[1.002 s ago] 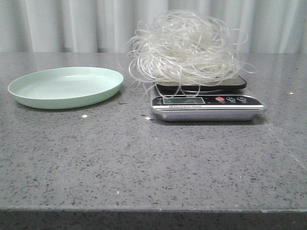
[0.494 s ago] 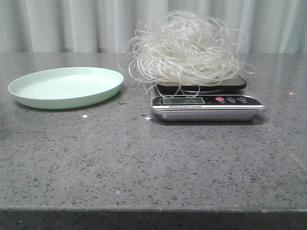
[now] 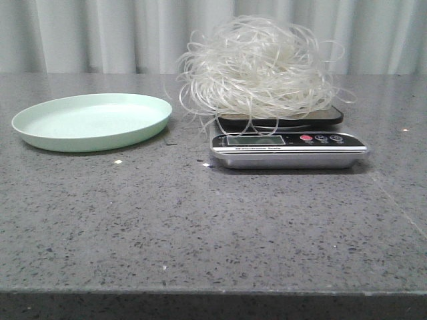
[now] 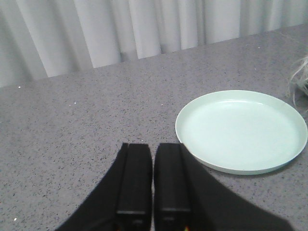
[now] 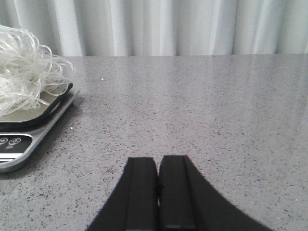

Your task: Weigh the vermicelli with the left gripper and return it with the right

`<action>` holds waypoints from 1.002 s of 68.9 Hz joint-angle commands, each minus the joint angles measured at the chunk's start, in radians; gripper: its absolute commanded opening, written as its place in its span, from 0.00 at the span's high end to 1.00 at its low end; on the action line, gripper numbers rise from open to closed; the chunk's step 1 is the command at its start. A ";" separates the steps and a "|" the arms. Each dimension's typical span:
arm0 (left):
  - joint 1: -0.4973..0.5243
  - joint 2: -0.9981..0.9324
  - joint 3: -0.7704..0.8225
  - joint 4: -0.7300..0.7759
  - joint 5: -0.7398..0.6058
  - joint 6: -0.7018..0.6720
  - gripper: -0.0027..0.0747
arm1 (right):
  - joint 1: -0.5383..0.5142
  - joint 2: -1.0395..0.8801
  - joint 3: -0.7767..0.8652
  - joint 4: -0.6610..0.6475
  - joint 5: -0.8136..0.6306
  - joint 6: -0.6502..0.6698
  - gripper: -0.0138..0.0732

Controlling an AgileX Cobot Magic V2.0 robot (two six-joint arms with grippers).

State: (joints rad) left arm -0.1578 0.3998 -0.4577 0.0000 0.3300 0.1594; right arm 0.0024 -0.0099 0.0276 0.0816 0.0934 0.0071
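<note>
The vermicelli (image 3: 257, 70), a fluffy whitish tangle of thin strands, rests on the black platform of a silver kitchen scale (image 3: 287, 147) right of centre; it also shows in the right wrist view (image 5: 26, 77) and as a few strands (image 4: 301, 77) in the left wrist view. The pale green plate (image 3: 91, 121) lies bare to the left of the scale (image 4: 240, 130). Neither arm appears in the front view. My left gripper (image 4: 153, 147) is shut with nothing in it, hovering over the table beside the plate. My right gripper (image 5: 158, 160) is shut too, over the table to the right of the scale (image 5: 29, 130).
The surface is a grey speckled stone table (image 3: 200, 227) with its front edge near the camera. White curtains (image 3: 100, 33) hang behind it. A few small white specks (image 3: 117, 161) lie in front of the plate.
</note>
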 commanded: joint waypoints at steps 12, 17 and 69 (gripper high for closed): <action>0.002 -0.048 0.030 0.000 -0.156 -0.010 0.79 | 0.001 -0.016 -0.008 -0.013 -0.087 -0.007 0.67; 0.002 -0.048 0.030 0.000 -0.158 -0.010 0.79 | 0.001 -0.016 -0.008 -0.013 -0.110 -0.007 0.67; 0.002 -0.048 0.030 -0.009 -0.179 -0.010 0.79 | 0.001 0.265 -0.619 0.013 0.025 -0.007 0.67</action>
State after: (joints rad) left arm -0.1572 0.3445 -0.4007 0.0000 0.2336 0.1594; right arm 0.0024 0.1464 -0.4599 0.0834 0.0802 0.0071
